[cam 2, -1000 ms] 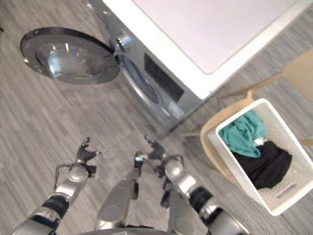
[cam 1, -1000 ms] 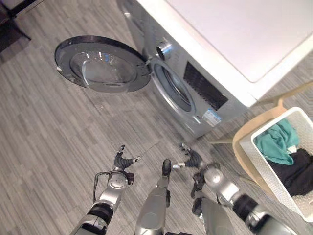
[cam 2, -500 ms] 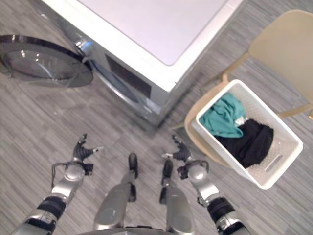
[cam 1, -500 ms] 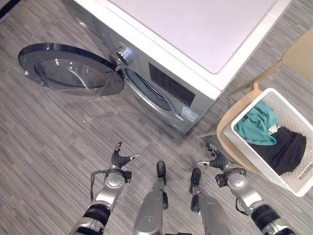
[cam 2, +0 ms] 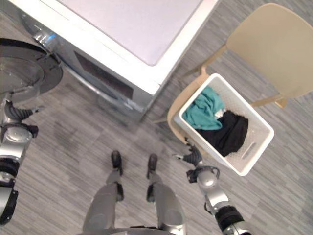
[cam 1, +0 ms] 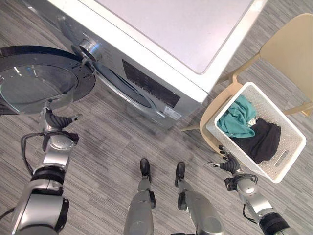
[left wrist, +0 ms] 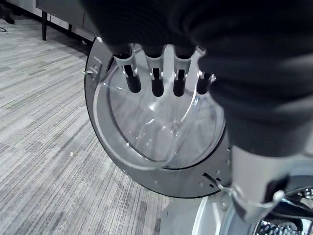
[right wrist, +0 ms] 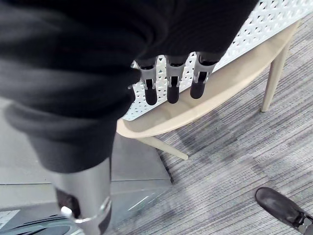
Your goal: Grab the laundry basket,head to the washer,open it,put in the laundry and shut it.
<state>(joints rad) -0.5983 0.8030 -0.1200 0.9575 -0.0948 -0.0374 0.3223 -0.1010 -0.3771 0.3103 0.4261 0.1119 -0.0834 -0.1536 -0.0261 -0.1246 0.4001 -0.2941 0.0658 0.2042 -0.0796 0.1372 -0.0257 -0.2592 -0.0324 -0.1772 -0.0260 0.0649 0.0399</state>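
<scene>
silver-grey arms are seen, each hand (left hand [cam 1: 57, 122], right hand [cam 1: 230, 164]) backed by a dark ribbed cover, with silver dark-tipped fingers [left wrist: 157, 84].

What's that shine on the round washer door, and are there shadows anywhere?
Left eye view: the washer door carries pale streaks of reflected light on its glass. Left wrist view: bright highlights curve along the glass bowl. Right wrist view: the chair casts a soft shadow on the floor beneath it.
</scene>
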